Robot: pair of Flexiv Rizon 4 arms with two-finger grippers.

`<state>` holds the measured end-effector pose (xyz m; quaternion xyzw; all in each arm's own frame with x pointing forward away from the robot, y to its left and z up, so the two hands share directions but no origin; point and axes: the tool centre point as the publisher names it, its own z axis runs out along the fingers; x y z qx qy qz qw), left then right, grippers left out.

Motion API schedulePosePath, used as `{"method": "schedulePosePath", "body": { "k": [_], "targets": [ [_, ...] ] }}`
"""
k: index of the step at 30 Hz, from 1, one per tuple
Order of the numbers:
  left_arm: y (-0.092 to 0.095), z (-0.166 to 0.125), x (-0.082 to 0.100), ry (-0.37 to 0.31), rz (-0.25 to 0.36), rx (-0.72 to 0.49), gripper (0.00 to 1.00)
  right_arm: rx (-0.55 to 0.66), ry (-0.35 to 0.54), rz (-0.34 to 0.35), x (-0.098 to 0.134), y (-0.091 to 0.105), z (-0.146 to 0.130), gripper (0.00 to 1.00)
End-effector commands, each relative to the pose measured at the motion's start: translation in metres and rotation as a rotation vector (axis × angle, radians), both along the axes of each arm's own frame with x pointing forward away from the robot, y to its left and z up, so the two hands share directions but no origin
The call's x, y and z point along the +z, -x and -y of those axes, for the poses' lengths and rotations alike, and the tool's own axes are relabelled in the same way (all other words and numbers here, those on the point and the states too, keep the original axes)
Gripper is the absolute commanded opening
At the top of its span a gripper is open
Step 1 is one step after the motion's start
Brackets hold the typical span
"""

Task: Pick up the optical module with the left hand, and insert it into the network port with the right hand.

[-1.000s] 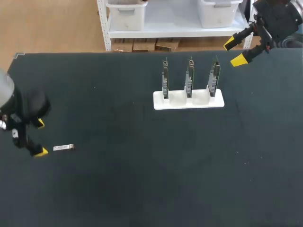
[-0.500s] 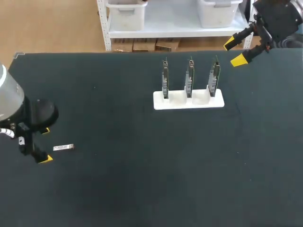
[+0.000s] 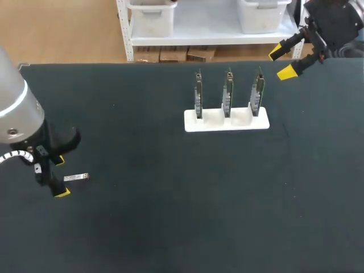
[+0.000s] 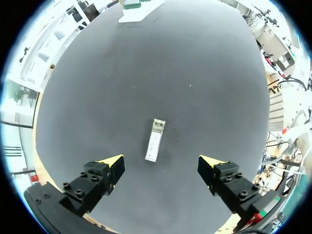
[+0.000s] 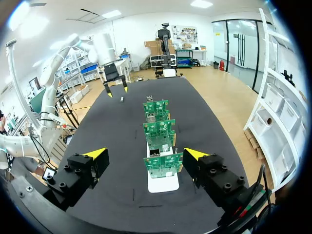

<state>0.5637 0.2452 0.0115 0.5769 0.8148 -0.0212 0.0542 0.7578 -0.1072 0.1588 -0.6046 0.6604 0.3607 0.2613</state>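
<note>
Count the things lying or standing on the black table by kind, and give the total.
Small silver metal optical module: 1
Upright green circuit boards: 3
White rectangular board holder: 1
Total: 5

one module (image 3: 76,177), three boards (image 3: 227,94), one stand (image 3: 191,123)

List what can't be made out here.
Head view: far tip of the left gripper partly hidden behind its own wrist.
Head view: optical module too small to show its ends.
Head view: ports on the boards too small to see.
</note>
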Motion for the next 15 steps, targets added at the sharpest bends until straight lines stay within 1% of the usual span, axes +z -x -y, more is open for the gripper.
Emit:
{"method": "schedulePosePath", "body": {
  "k": [1,4,7,10,15],
  "targets": [
    [-0.0053,0.0005,-0.0032,0.012,0.004,-0.005,1.00,-0.003,0.001,0.002,0.0002,0.0013,-0.0004,1.00],
    [-0.0060,0.0012,-0.0028,0.015,0.017,-0.009,1.00,-0.003,0.001,0.002,0.0002,0.0013,-0.0004,1.00],
    [-0.0045,0.0039,-0.0049,0.026,0.007,-0.051,1.00,-0.003,0.001,0.002,0.0002,0.0013,-0.0004,1.00],
    [-0.0021,0.0040,-0.0069,0.028,0.001,-0.063,1.00,-0.003,0.001,0.002,0.0002,0.0013,-0.0004,1.00],
    [-0.0019,0.0022,-0.0074,0.013,0.001,-0.076,1.00,-0.003,0.001,0.002,0.0002,0.0013,-0.0004,1.00]
  ]
}}
